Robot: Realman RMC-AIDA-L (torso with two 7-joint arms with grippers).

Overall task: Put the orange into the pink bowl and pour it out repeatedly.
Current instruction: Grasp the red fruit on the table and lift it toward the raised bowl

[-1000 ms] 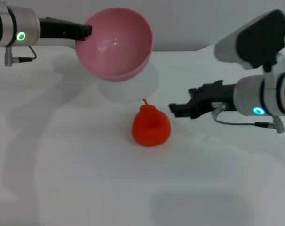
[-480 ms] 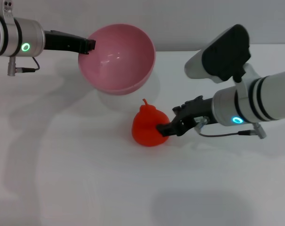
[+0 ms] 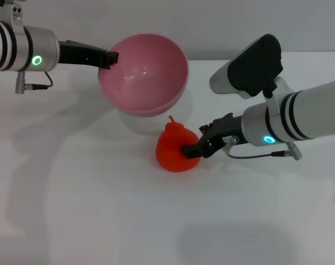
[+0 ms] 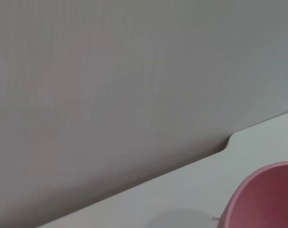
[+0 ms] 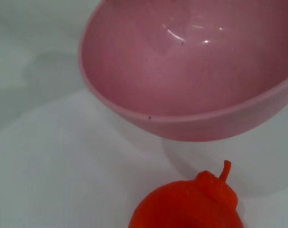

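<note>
The pink bowl hangs in the air above the white table, tilted with its empty inside facing me. My left gripper is shut on its left rim. The bowl's edge shows in the left wrist view, and it fills the top of the right wrist view. The orange rests on the table just in front of and below the bowl, stem nub up; it also shows in the right wrist view. My right gripper is against the orange's right side, low over the table.
The white table spreads out to the front and left. A grey wall stands behind its back edge. The right arm's cable hangs just over the table.
The right gripper came in from the right and reached the orange's side. The left arm lowered the bowl and shifted it slightly right. The orange barely moved.
</note>
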